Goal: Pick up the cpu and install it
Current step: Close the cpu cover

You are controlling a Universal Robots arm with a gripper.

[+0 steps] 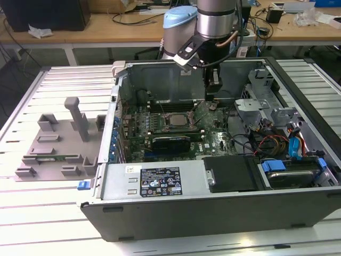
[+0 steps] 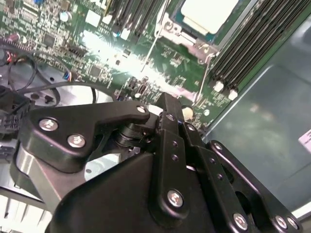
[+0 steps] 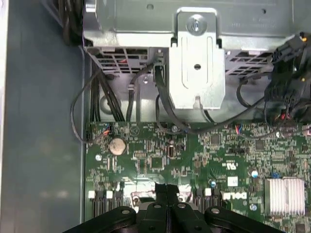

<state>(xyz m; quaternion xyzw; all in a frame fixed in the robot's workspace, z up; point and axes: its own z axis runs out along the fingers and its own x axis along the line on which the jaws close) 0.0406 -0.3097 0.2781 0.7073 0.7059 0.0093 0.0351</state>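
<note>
Claw (image 3: 167,189), fingers together and empty, hovers near the socket (image 2: 190,44) where the chip (image 2: 210,10) lies flat: likely light, stiff, slick-topped, delicate underneath, best taken by opposite edges.

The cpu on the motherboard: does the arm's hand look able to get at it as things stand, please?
Probably yes: the cpu lies uncovered in the socket, and the hand hangs inside the open case close beside it, with nothing between them.
</note>
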